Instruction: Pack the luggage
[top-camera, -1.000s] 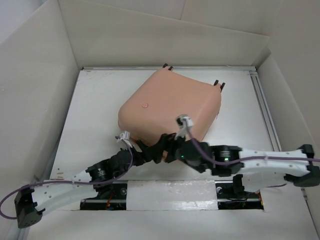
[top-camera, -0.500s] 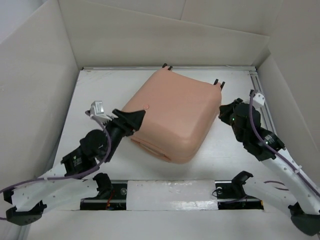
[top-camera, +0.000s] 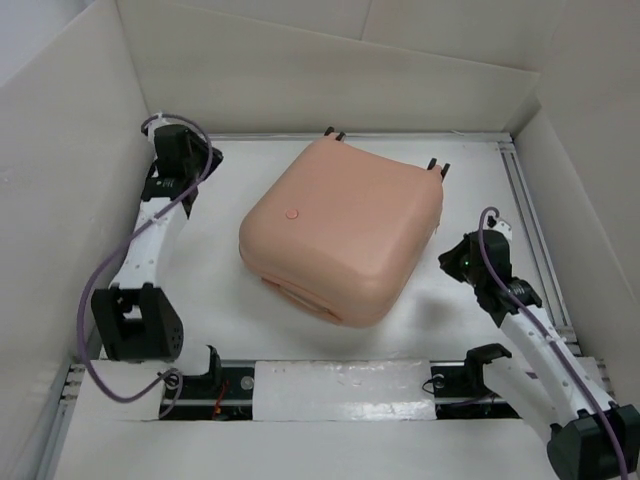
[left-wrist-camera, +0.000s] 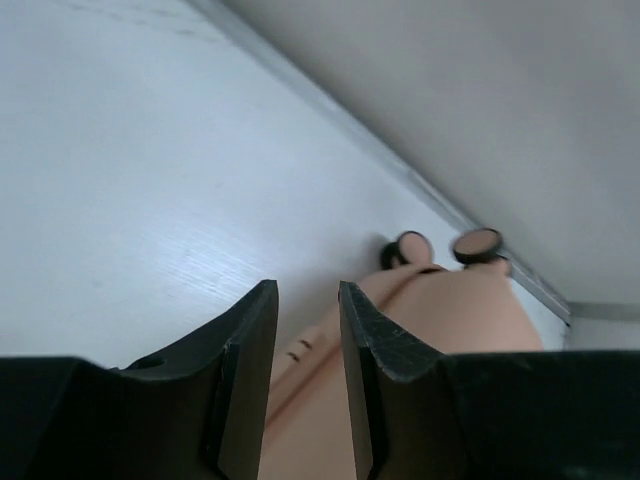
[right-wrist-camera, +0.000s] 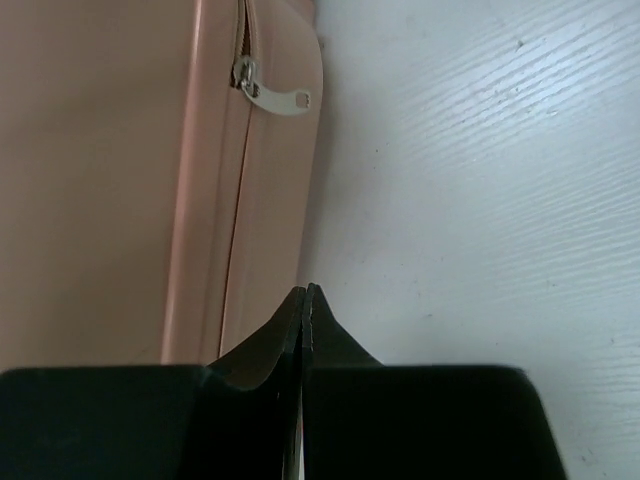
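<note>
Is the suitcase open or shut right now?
Shut: the luggage lies flat with both shells together and no lining showing. Zipper pull sits on the seam; fully zipped, cannot tell.

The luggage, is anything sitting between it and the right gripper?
Nothing visible does. The right gripper, jaws shut, sits just off the right side of the luggage, and only a narrow strip of bare white table lies between them.
</note>
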